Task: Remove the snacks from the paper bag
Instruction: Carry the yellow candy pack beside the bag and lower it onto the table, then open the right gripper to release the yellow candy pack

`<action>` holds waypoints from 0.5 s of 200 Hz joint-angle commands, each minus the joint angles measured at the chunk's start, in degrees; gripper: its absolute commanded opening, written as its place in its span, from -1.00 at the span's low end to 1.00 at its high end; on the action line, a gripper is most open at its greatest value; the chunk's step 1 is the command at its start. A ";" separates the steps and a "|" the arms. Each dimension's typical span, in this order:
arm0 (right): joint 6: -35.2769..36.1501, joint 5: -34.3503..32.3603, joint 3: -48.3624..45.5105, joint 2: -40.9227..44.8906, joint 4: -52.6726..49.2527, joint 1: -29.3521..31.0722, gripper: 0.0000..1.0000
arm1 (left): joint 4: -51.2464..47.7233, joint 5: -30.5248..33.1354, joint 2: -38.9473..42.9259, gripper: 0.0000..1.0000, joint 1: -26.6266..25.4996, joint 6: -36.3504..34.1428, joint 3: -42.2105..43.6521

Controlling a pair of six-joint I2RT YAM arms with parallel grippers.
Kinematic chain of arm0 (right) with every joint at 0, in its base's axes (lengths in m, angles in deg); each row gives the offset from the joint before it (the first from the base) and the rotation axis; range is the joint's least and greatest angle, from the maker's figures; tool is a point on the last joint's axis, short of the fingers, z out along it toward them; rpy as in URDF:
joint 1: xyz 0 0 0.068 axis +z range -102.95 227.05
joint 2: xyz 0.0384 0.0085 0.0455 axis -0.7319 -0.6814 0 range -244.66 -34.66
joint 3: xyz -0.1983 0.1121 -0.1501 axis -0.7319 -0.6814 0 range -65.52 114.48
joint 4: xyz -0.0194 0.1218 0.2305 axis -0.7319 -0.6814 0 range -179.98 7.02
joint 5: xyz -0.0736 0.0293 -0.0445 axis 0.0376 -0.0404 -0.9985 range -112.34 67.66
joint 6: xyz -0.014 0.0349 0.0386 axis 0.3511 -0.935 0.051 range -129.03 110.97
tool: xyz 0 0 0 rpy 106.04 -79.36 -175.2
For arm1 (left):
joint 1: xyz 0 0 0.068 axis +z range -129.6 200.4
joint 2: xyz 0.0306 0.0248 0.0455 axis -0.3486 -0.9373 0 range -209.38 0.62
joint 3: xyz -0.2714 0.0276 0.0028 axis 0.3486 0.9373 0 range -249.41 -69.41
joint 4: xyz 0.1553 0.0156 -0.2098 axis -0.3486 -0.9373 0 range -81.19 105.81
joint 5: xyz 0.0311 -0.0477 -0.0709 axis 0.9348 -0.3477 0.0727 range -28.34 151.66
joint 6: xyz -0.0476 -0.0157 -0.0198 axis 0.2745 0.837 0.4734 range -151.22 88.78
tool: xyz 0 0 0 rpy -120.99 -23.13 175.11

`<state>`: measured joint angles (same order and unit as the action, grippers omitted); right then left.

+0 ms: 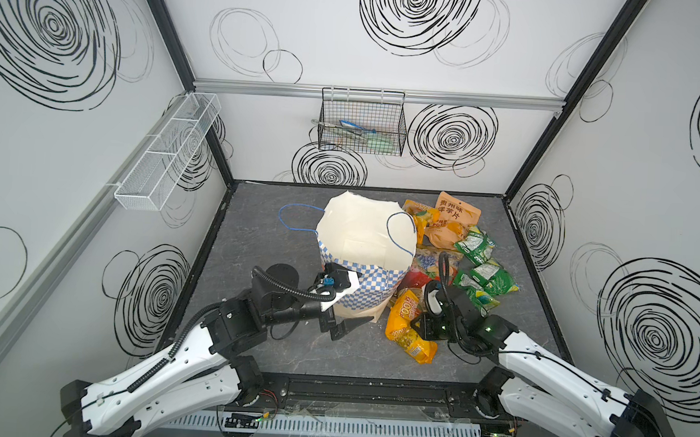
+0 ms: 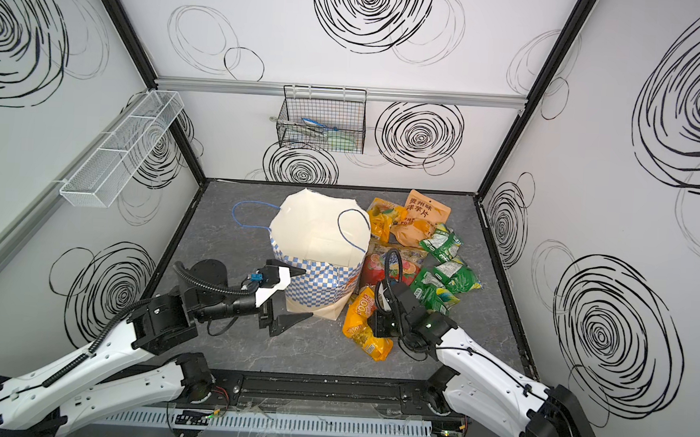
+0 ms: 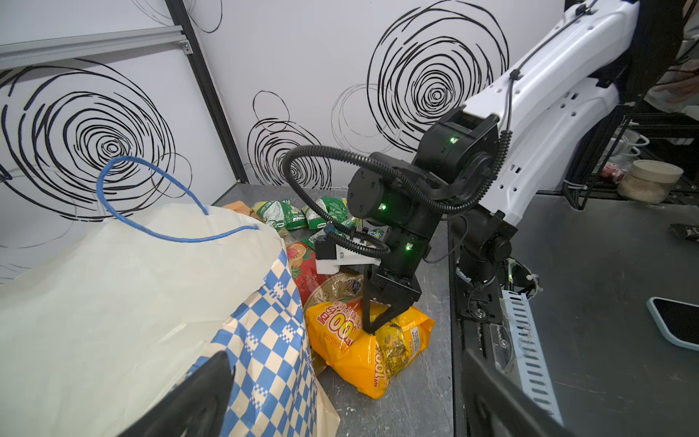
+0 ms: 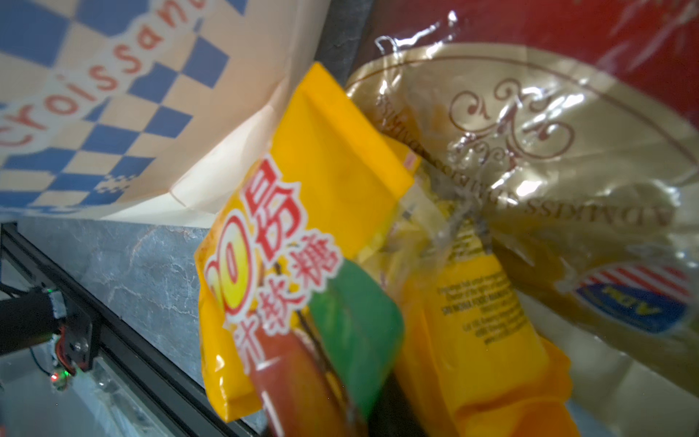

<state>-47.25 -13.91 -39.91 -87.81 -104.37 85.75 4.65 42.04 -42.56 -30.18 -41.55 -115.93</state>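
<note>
Right gripper (image 3: 372, 331) rests on yellow bag (image 3: 340, 355) at paper bag's (image 1: 373, 283) 5 o'clock; jaw state unclear. Left gripper (image 2: 308, 294) stands wide apart at 8 o'clock. Likely releasing; next, check inside.

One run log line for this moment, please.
left jaws: open beside paper bag | right jaws: at yellow-orange bag, grip unclear

One paper bag (image 1: 364, 228) — perhaps nine snacks (image 1: 456, 217) — two wall baskets (image 1: 362, 122).

paper bag (image 1: 359, 237): cream, blue-checkered band, upright, mouth open, frame centre | snacks (image 1: 426, 263): red, gold, orange, yellow, green packets piled just right
</note>
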 commanded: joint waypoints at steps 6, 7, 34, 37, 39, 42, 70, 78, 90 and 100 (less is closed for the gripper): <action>-2.47 -2.70 -0.47 -0.49 3.64 0.15 -0.12 | 0.94 0.37 0.55 0.92 -0.33 -1.21 -1.11; -2.52 -2.71 -0.42 -0.48 3.64 0.15 -0.10 | 0.91 0.37 0.55 0.92 -0.36 -1.20 -1.11; -3.51 -4.67 0.53 1.08 1.74 0.17 0.14 | 0.88 0.55 0.68 0.92 -0.43 -1.19 -1.11; -3.46 -4.87 0.64 1.44 1.55 0.15 0.18 | 0.88 0.54 0.72 0.92 -0.41 -1.20 -1.11; -3.47 -4.94 0.78 1.63 1.49 0.15 0.21 | 0.92 0.54 0.79 0.92 -0.39 -1.19 -1.11; -3.51 -4.99 0.88 1.95 1.44 0.15 0.24 | 0.89 0.54 0.74 0.92 -0.40 -1.20 -1.11; -2.33 -5.42 2.71 5.90 1.44 0.08 0.76 | 0.96 -2.03 0.90 0.92 -0.41 -1.86 -1.03; -1.98 -6.36 3.57 7.17 1.16 -0.06 0.89 | 0.96 -3.09 0.84 0.92 -0.34 -1.91 -1.03; -1.49 -7.92 5.14 8.78 0.74 -0.58 1.00 | 0.92 -4.18 0.77 0.92 -0.41 -2.15 -1.03; -0.55 -8.81 6.38 9.83 0.69 -1.51 1.00 | 0.88 -4.93 0.72 0.92 -0.39 -2.29 -1.03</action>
<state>-49.30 -18.59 -37.60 -80.77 -103.14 85.59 4.63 40.51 -42.41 -30.23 -42.20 -115.93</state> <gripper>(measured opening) 0.992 0.962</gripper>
